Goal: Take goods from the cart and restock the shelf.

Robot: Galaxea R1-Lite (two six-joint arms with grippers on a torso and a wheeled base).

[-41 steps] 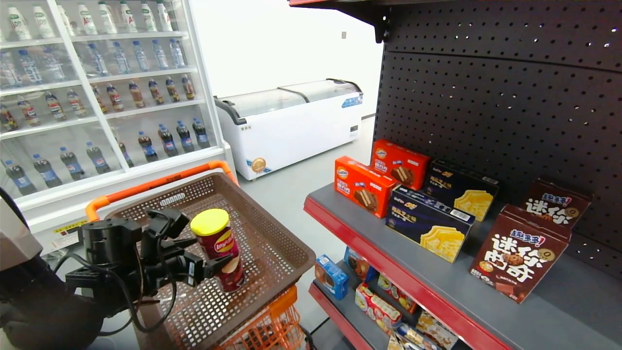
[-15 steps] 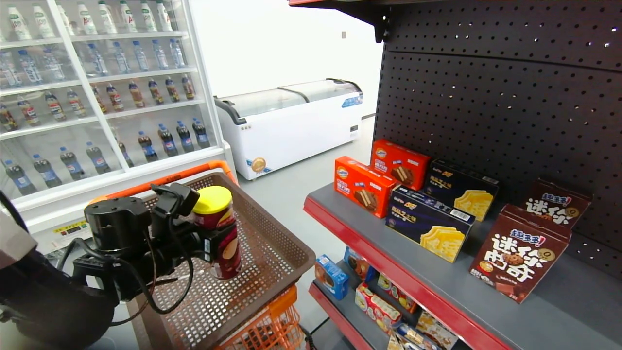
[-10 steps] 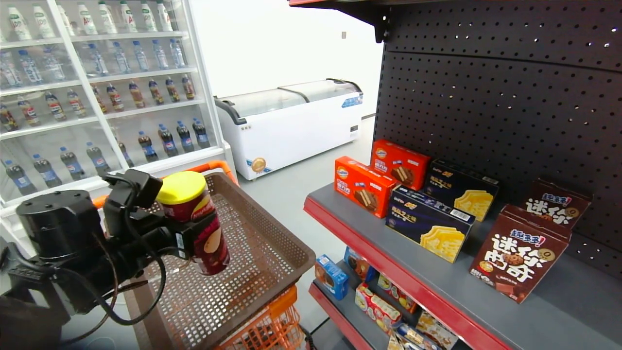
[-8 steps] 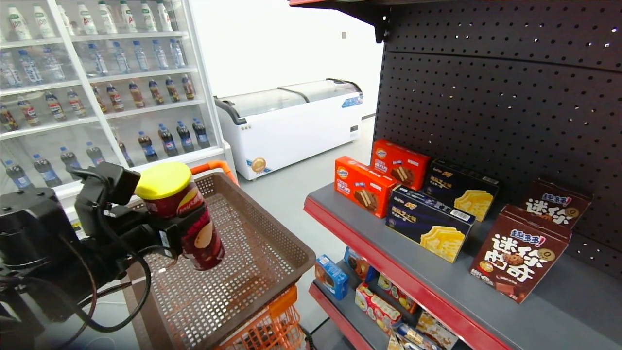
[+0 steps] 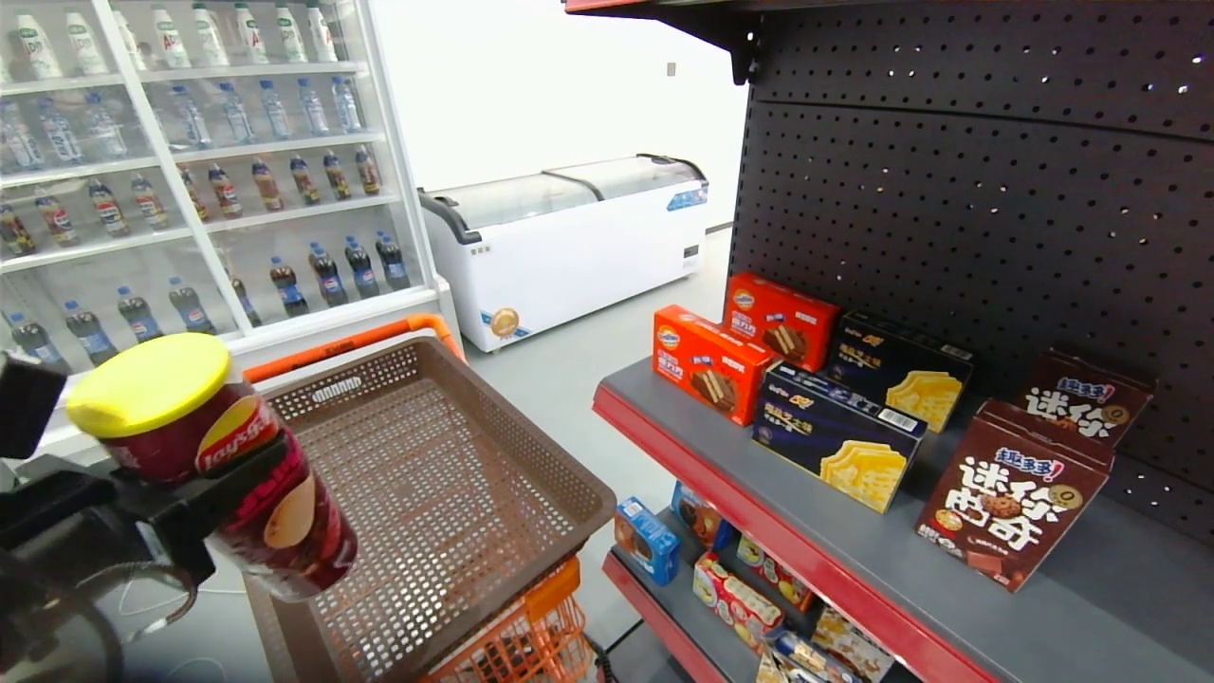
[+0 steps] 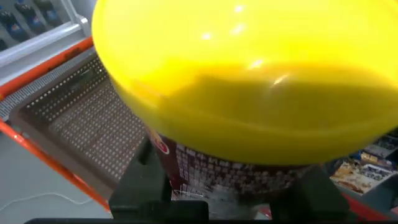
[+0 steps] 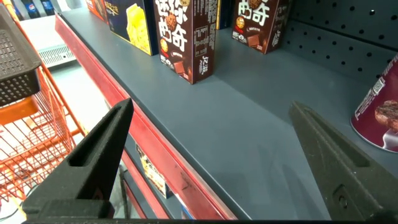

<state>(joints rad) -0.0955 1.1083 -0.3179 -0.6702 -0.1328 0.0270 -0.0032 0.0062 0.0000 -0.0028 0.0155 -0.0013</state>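
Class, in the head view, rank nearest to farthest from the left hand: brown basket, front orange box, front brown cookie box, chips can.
1. chips can, gripped in the left hand.
2. brown basket, just beside it.
3. front orange box, left end of the shelf.
4. front brown cookie box, farther right.

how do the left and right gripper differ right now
The left gripper is shut on the chips can, while the right gripper is open and holds nothing. The left gripper is by the cart basket; the right gripper hangs over the grey shelf, near the brown cookie box. Both are black.
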